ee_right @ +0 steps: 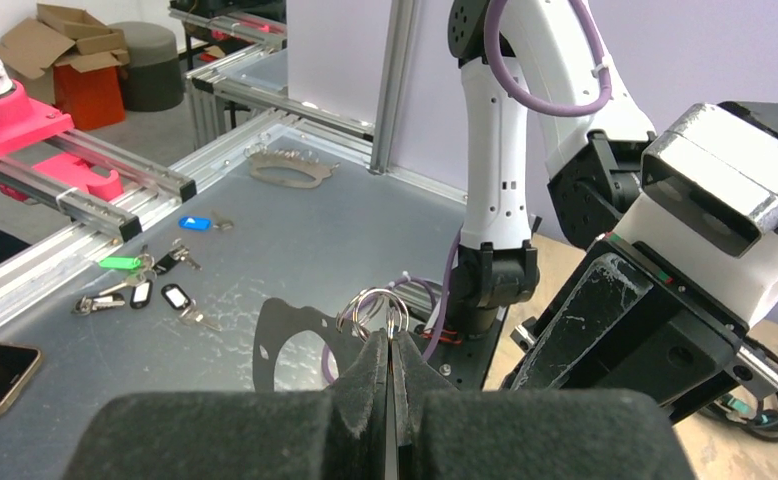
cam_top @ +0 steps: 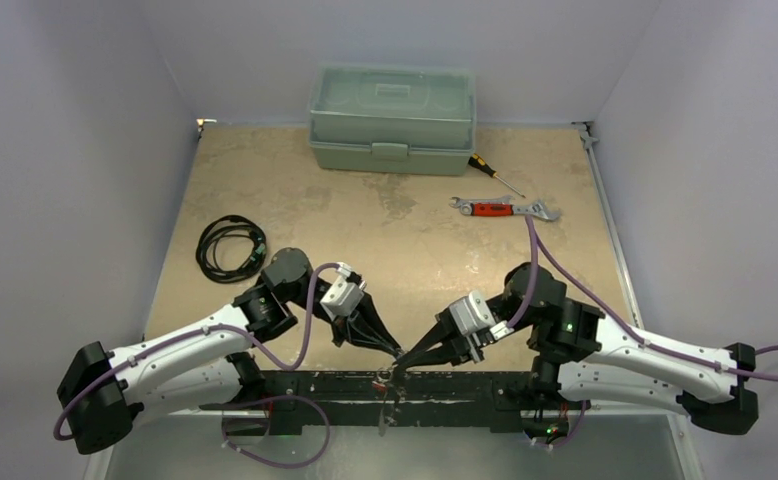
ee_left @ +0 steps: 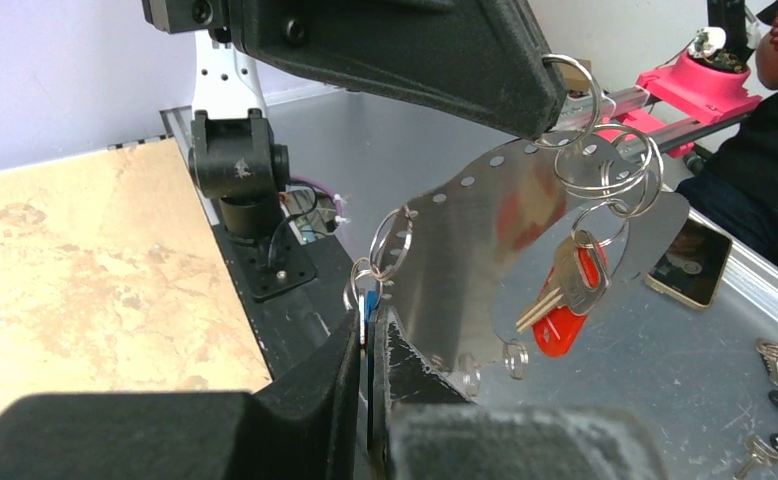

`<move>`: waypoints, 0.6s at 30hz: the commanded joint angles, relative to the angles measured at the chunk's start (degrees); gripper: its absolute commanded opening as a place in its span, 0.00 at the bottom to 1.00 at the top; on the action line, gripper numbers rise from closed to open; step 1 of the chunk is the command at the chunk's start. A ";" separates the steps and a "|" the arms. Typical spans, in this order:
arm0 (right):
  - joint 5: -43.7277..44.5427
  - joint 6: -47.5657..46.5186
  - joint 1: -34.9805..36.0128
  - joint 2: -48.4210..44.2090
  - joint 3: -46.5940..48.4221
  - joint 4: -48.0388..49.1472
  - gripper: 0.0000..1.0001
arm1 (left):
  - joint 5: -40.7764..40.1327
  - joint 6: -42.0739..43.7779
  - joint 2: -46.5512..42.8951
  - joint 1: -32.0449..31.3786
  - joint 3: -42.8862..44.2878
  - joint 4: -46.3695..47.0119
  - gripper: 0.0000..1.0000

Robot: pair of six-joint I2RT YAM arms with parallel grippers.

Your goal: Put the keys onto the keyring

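Note:
Both grippers meet over the table's near edge. My left gripper (cam_top: 395,354) (ee_left: 370,325) is shut on the blue-tagged key (ee_left: 368,300), whose small split ring pokes up above the fingertips. Beside it hangs the keyring (ee_left: 465,230) (ee_right: 270,345), a thin shiny oval piece with small holes along its rim and several split rings. A red-tagged key (ee_left: 563,320) dangles from those rings. My right gripper (cam_top: 410,358) (ee_right: 390,340) is shut on the ring cluster at the keyring's upper end; its black finger (ee_left: 465,60) crosses the top of the left wrist view.
A green toolbox (cam_top: 392,120) stands at the back, with a screwdriver (cam_top: 493,175) and a red-handled wrench (cam_top: 505,208) to its right. A coiled black cable (cam_top: 230,247) lies at left. Loose tagged keys (ee_right: 145,290) and a phone (ee_left: 687,262) lie on the metal bench below.

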 commanded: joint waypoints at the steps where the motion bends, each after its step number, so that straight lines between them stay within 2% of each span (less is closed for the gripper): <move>1: 1.15 1.27 0.16 -1.88 0.32 2.94 0.00 | -1.71 7.83 -0.58 -0.14 4.00 -7.66 0.00; 7: 2.48 1.91 0.16 -2.63 -1.05 2.80 0.00 | -5.82 10.90 -1.44 -0.05 5.00 -11.46 0.00; 11: 4.90 2.22 0.17 -3.41 -1.65 2.25 0.00 | -13.86 17.08 -3.16 0.33 6.68 -17.05 0.00; 18: 9.58 3.51 0.16 -4.47 -3.37 2.00 0.24 | -21.68 17.95 -6.45 3.40 6.10 -15.77 0.00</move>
